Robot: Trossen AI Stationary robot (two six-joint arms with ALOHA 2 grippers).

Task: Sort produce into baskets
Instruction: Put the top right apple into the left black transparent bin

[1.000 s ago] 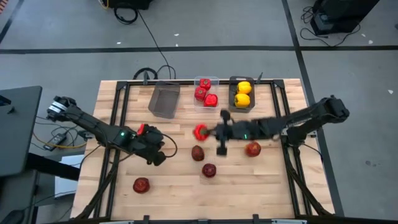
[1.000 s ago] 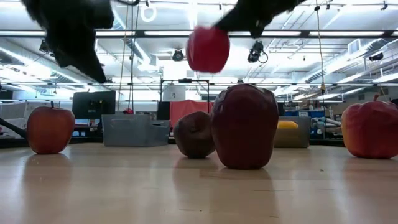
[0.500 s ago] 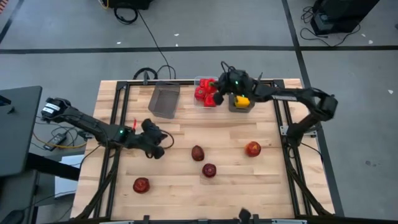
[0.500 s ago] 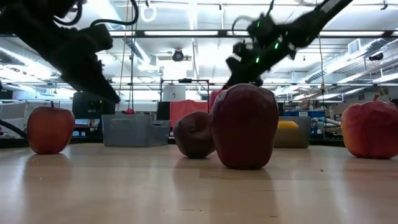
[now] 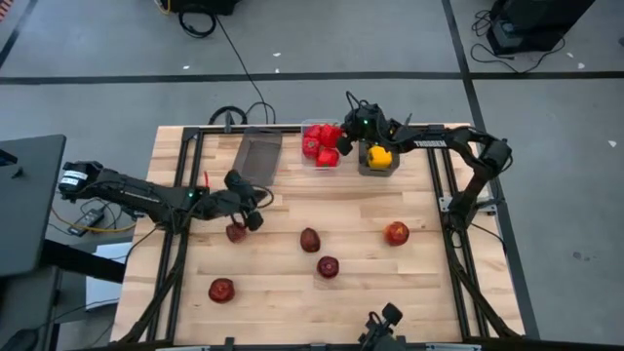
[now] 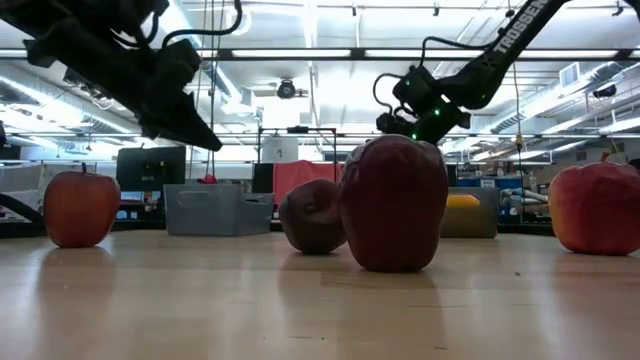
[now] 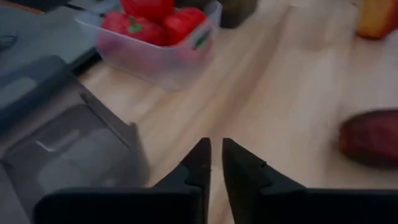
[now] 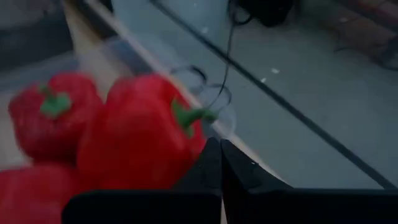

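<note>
Several red peppers lie in the clear basket at the far edge. The topmost pepper lies right before my right gripper, which is shut. A yellow pepper sits in the dark basket beside it. The grey basket holds nothing that shows. Several maroon apples rest on the wood, one just near of my left gripper. The left gripper's fingers stand almost together with nothing between them, beside the grey basket. My right gripper's shut fingertips stand at the side of the topmost red pepper, just below its green stem. The stem is not between the fingers. I cannot tell whether the fingertips touch the pepper.
More apples lie mid-table, at the right and near the left front. A black frame runs along the table's left, far and right sides. Bare wood lies between the baskets and the apples.
My right gripper has swung from mid-table to the far edge with a red pepper and sunk over the clear basket; the pepper now lies among the others there. My left gripper has gone toward the far edge and the grey basket, uncovering the apple below it.
</note>
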